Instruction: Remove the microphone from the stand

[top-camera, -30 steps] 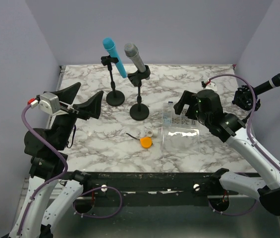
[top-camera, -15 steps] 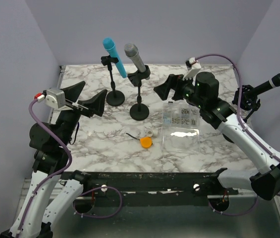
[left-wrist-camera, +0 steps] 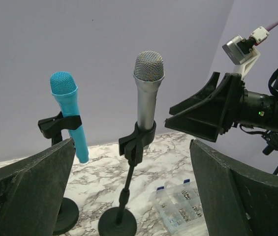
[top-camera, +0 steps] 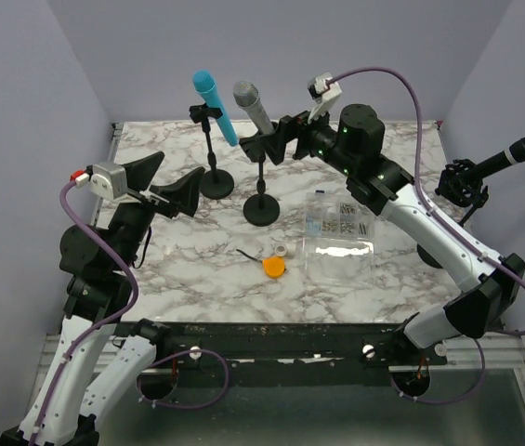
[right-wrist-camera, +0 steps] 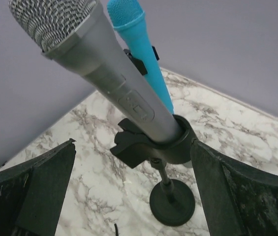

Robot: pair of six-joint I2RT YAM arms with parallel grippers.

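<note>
A silver microphone [top-camera: 253, 110] sits tilted in the clip [top-camera: 264, 144] of a black stand with a round base [top-camera: 262, 212] at the back middle. A blue microphone [top-camera: 216, 107] sits in a second stand [top-camera: 216, 183] to its left. My right gripper [top-camera: 278, 139] is open, its jaws level with the silver microphone's clip and just right of it, not touching. In the right wrist view [right-wrist-camera: 133, 142] the clip [right-wrist-camera: 153, 145] and silver microphone [right-wrist-camera: 109, 73] lie between the jaws. My left gripper [top-camera: 164, 184] is open and empty, left of both stands; its wrist view [left-wrist-camera: 131, 141] faces them.
A clear compartment box [top-camera: 339, 232] lies right of the silver microphone's stand. An orange cap [top-camera: 273, 267], a small white part [top-camera: 285, 250] and a thin black piece [top-camera: 248, 253] lie in front. A black microphone [top-camera: 513, 153] on its own stand is at the right edge.
My right arm has swung from over the box to the back left, bringing its open jaws up to the silver microphone's clip. My left arm has shifted slightly.
</note>
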